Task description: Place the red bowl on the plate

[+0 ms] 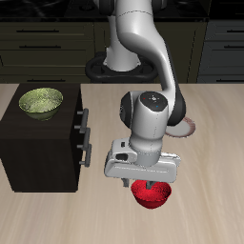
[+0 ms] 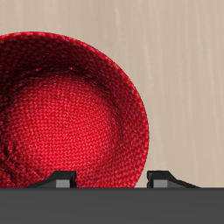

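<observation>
gripper right over red bowl, fingers spread, nothing pinched yet. rim sits between fingertips-ish. plate mostly hidden behind arm, roughly 1 o'clock from bowl.

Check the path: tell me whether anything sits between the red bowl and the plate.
Nothing visible does. The red bowl lies under the gripper near the table's front edge; the plate is farther back, mostly hidden behind the arm, with only bare table showing between.
</observation>
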